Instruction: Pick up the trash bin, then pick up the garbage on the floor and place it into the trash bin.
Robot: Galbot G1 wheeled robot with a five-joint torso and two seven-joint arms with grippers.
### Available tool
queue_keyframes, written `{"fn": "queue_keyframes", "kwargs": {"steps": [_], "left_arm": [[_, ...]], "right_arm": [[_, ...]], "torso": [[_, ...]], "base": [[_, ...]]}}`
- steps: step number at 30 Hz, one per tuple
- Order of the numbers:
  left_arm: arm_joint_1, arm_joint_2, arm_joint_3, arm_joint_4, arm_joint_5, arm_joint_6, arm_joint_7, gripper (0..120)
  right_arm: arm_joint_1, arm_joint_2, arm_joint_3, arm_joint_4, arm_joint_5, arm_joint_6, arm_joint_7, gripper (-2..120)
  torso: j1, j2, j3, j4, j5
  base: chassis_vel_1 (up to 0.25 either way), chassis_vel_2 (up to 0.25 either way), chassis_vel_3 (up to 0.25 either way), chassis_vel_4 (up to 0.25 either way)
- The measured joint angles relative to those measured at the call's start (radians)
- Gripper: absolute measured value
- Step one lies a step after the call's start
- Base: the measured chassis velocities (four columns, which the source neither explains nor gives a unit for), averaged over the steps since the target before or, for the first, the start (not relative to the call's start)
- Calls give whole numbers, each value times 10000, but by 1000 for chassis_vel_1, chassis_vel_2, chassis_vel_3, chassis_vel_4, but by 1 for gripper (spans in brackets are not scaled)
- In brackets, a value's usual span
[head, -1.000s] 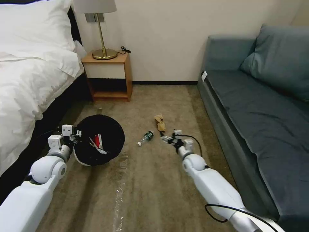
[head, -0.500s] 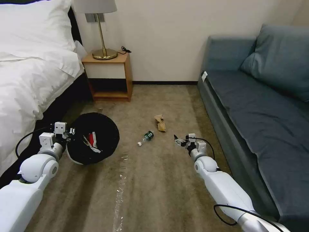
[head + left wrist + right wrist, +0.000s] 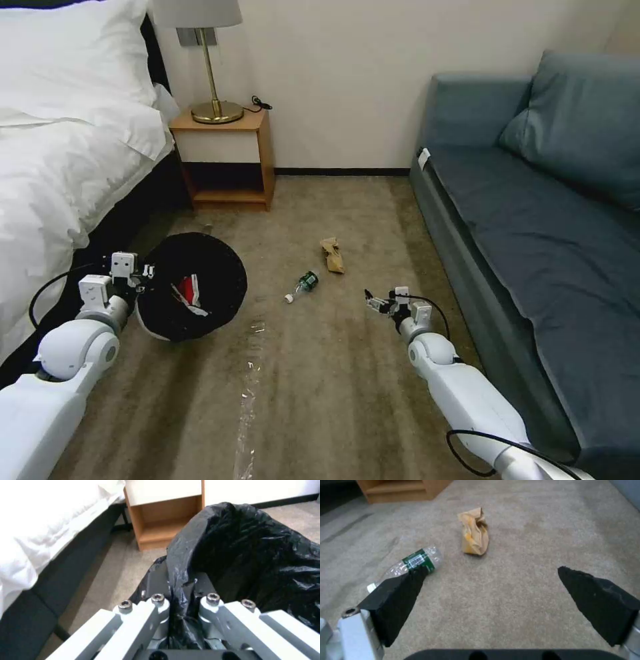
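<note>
The trash bin (image 3: 200,267), white with a black bag over its rim, hangs tilted on the left with its mouth facing me. My left gripper (image 3: 144,272) is shut on the bin's left rim. In the left wrist view its fingers (image 3: 160,602) pinch the crinkled bag (image 3: 253,555). A red-and-white wrapper (image 3: 189,294) lies inside the bin. On the carpet lie a small clear bottle (image 3: 301,285) (image 3: 416,561) and crumpled brown paper (image 3: 332,255) (image 3: 473,533). My right gripper (image 3: 373,303) (image 3: 491,571) is open and holds nothing. It hovers low, to the right of both pieces and nearer to me.
A bed (image 3: 60,167) with white covers lines the left side. A wooden nightstand (image 3: 223,160) with a brass lamp (image 3: 215,107) stands at the far wall. A blue-grey sofa (image 3: 533,220) runs along the right. A thin clear strip (image 3: 248,387) lies on the carpet between my arms.
My right gripper has drawn back toward me and to the right, away from the bottle and paper. My left arm has carried the bin a little to the left.
</note>
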Motion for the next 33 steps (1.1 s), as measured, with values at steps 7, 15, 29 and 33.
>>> {"fn": "queue_keyframes", "kwargs": {"steps": [7, 15, 29, 33], "left_arm": [[130, -111, 7, -267, 7, 32, -89, 6], [132, -156, 81, -226, 100, 41, -123, 6], [163, -77, -10, -152, 114, 42, -94, 6], [192, -44, -59, -143, 115, 42, -74, 6]], "right_arm": [[-136, 80, -2, -99, -103, 71, -32, 100], [-164, 150, 11, -180, -201, 174, -65, 100], [-101, 184, 11, -184, -197, 180, -84, 100], [-96, 219, -3, -190, -196, 180, -89, 100]], "torso": [[0, 0, 1, 1, -1], [0, 0, 1, 1, -1], [0, 0, 1, -1, -1], [0, 1, 1, 0, 0]], "base": [[-97, 88, 78, -102], [-110, 112, 115, -105], [-112, 103, 107, -110], [-86, 98, 100, -89]]}}
